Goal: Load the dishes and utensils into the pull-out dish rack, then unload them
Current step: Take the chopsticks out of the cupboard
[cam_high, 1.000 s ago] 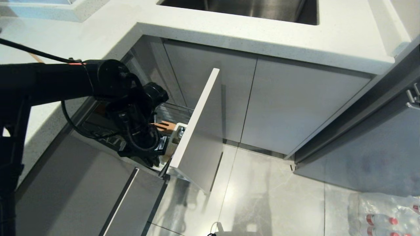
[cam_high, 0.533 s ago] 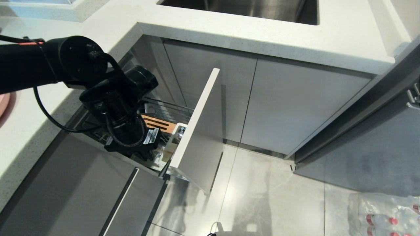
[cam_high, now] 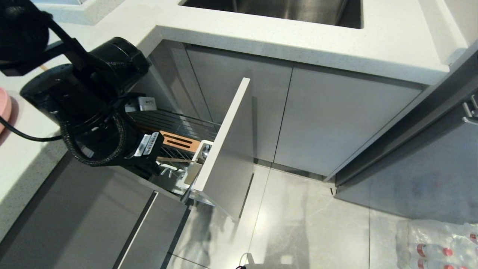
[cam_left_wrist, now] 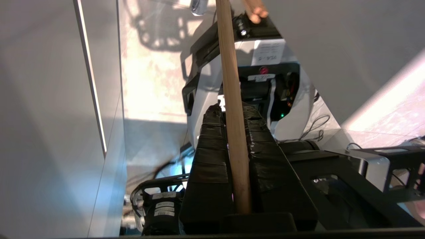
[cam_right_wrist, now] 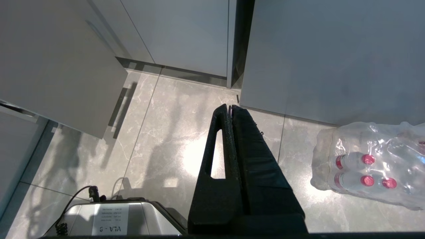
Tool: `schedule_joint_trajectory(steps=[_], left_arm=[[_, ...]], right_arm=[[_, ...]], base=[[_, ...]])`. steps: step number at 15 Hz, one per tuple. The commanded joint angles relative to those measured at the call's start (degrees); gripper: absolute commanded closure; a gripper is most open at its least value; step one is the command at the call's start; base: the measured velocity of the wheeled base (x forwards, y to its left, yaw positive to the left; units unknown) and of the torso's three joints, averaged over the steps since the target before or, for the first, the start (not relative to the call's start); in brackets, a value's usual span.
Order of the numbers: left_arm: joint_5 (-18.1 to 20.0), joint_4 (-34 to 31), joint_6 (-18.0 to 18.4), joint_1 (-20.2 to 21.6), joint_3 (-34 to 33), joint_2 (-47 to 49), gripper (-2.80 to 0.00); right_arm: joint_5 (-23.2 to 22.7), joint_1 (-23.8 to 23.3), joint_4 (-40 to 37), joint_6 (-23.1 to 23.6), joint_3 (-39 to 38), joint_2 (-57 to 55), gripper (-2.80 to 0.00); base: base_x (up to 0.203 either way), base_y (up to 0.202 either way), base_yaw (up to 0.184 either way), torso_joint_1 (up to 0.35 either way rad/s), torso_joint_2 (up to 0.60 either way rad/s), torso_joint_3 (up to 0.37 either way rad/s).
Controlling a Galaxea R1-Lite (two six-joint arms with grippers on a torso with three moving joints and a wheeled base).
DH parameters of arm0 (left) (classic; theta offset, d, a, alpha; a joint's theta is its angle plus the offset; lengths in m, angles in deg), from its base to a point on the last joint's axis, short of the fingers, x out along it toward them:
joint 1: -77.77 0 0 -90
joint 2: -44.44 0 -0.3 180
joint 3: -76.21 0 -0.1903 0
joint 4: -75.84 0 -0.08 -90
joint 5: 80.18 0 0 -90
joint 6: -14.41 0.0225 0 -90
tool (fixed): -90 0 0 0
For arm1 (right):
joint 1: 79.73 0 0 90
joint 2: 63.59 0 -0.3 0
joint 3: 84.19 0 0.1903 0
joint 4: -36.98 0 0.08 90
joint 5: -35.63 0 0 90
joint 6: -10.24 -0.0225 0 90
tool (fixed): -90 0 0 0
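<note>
Left wrist view shows the left gripper point(cam_left_wrist: 232, 109) clamped on the chopstick point(cam_left_wrist: 232, 99), which runs out past its fingertips, gripped low so it clears the rack point(cam_high: 175, 125) beneath.

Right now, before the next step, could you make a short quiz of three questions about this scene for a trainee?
1. True or false: the narrow pull-out dish rack with the tall light-grey front panel stands open.
2. What does the left gripper hold?
A. a thin light wooden chopstick
B. a metal fork
C. nothing
3. Fill in: the right gripper hangs shut above the ____ floor.

Key: 1 true; 2 A; 3 tiled.
</note>
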Motion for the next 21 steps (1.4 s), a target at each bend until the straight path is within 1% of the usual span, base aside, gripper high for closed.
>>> schedule_joint_trajectory(steps=[1,5,8,10,11,13,16,17,19,20,21], left_arm=[[-0.08,-0.39,-0.15,-0.52,-0.06,-3.07,0.00],[-0.18,-0.48,-0.12,-2.65,-0.21,-9.37,0.00],[-0.28,-0.10,-0.06,-5.26,0.06,-16.48,0.00],[-0.79,0.46,0.05,-5.79,1.09,-20.69,0.00],[-2.53,1.14,0.01,-5.80,1.42,-22.37,0.00],[-9.25,2.51,-0.73,-5.10,1.55,-23.88,0.00],[-21.35,4.51,-3.77,-2.30,1.56,-24.03,0.00],[-24.51,5.01,-5.18,-1.52,1.56,-23.59,0.00],[-29.64,7.00,-7.33,-1.13,1.48,-22.66,0.00],[-31.79,7.87,-8.75,-0.77,1.48,-22.09,0.00],[-33.10,9.13,-9.27,0.16,1.48,-21.76,0.00]], right_arm=[[0.00,0.02,0.04,-0.04,0.00,-0.07,0.00],[0.00,0.02,0.04,-0.04,0.00,-0.04,0.00],[0.00,-0.07,0.04,-0.04,0.00,-0.09,0.00],[0.00,0.00,0.04,-0.04,0.00,-0.04,0.00],[0.00,-0.07,0.04,-0.04,0.00,-0.09,0.00],[0.00,0.02,0.04,-0.04,0.00,0.00,0.00],[0.00,0.02,0.04,-0.04,0.00,0.00,0.00],[0.00,0.02,0.04,-0.04,0.00,-0.04,0.00],[0.00,0.01,0.04,-0.04,0.00,-0.08,0.00],[0.00,-0.06,0.04,-0.04,0.00,-0.05,0.00],[0.00,-0.01,0.04,-0.04,0.00,-0.02,0.00]], base=[[0.000,0.000,0.000,0.000,0.00,0.000],[0.000,0.000,0.000,0.000,0.00,0.000],[0.000,0.000,0.000,0.000,0.00,0.000],[0.000,0.000,0.000,0.000,0.00,0.000],[0.000,0.000,0.000,0.000,0.00,0.000],[0.000,0.000,0.000,0.000,0.00,0.000],[0.000,0.000,0.000,0.000,0.00,0.000],[0.000,0.000,0.000,0.000,0.00,0.000],[0.000,0.000,0.000,0.000,0.00,0.000],[0.000,0.000,0.000,0.000,0.00,0.000],[0.000,0.000,0.000,0.000,0.00,0.000]])
